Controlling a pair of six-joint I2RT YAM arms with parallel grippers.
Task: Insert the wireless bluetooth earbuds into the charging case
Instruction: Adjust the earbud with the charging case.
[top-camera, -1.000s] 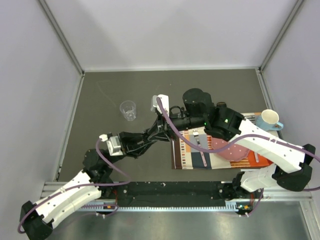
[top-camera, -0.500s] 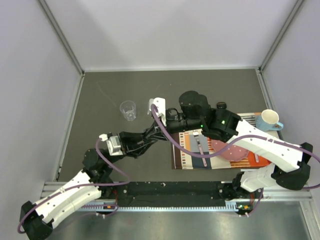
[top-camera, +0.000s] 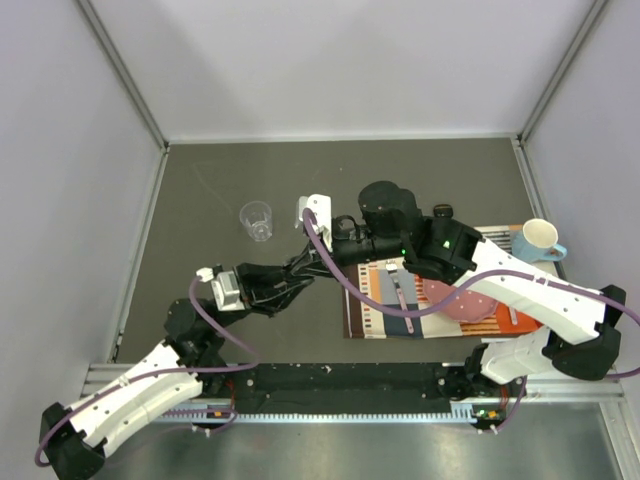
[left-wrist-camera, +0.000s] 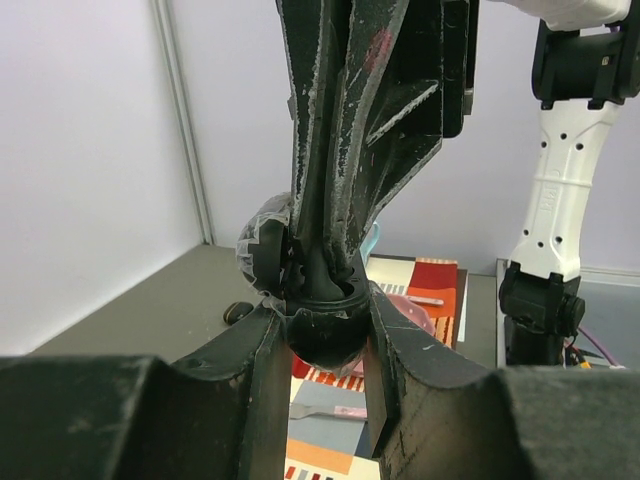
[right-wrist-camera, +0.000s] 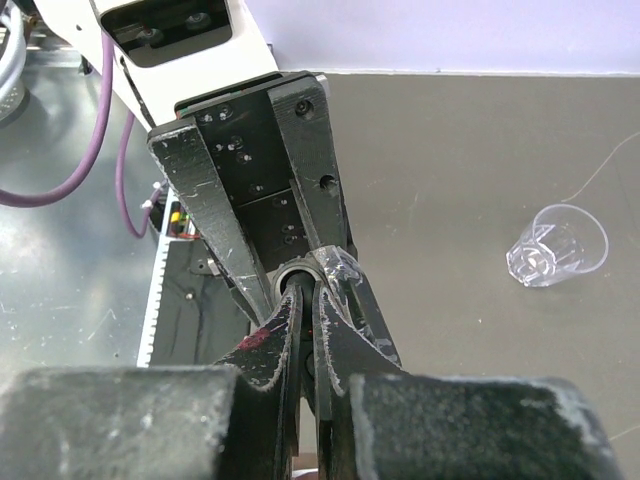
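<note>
My left gripper (top-camera: 303, 273) is shut on the round black charging case (left-wrist-camera: 322, 340), holding it up above the table with its opening upward. The case's rim (right-wrist-camera: 288, 272) shows between the left fingers (right-wrist-camera: 205, 200). A clear glossy flap (left-wrist-camera: 262, 240) stands at its far side. My right gripper (right-wrist-camera: 308, 287) comes down from above, shut, with its tips inside the opening (left-wrist-camera: 320, 275). What lies between those tips is hidden. One small black earbud (left-wrist-camera: 238, 312) lies on the grey table beyond the case.
A clear plastic cup (top-camera: 257, 220) stands left of the grippers and also shows in the right wrist view as the cup (right-wrist-camera: 557, 247). To the right lie a striped placemat (top-camera: 372, 318), a pink plate (top-camera: 470, 300), a pink utensil (top-camera: 401, 291) and a light blue mug (top-camera: 541, 238).
The right gripper's fingers have closed together at the case opening. The right arm shifted slightly left early on, then held. The left arm has stayed still with the case.
</note>
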